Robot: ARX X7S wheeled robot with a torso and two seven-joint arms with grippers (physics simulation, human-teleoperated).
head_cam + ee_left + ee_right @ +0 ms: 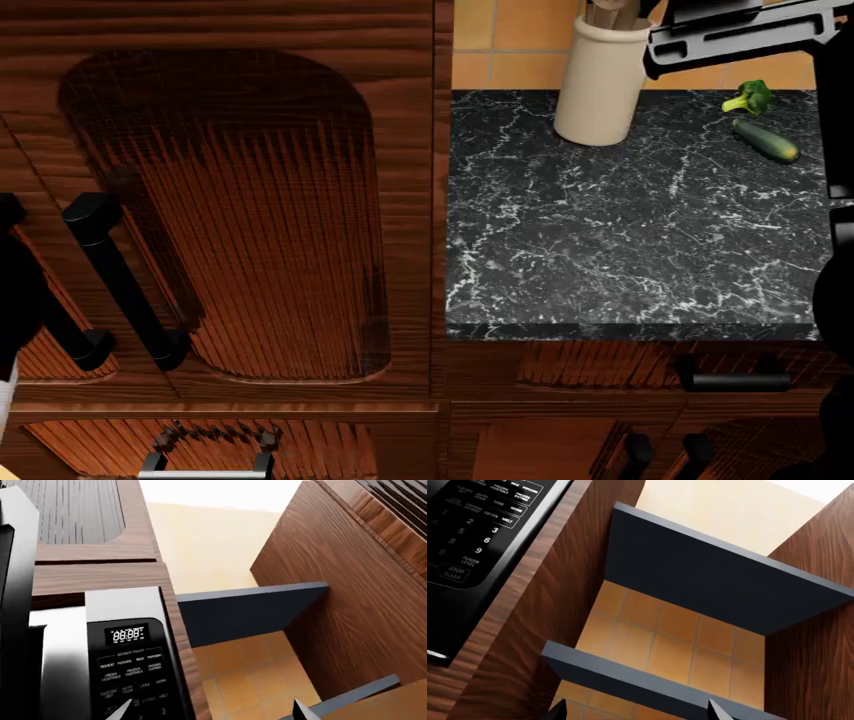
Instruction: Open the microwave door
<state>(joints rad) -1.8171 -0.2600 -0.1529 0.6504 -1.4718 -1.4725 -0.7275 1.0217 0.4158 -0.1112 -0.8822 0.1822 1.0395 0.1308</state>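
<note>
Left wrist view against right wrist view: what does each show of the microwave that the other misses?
Only the left wrist view shows the lit display and the silver door edge. Only the right wrist view shows the lower number keys and the stop/clear key. Both share the microwave's control panel, the wooden cabinet side beside it and the dark shelves.

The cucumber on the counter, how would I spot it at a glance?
Find the black marble countertop in the head view, then its far right corner past the cream utensil crock. The cucumber lies there, smooth, dark green and elongated, unlike the paler, bushy broccoli floret beside it.
</note>
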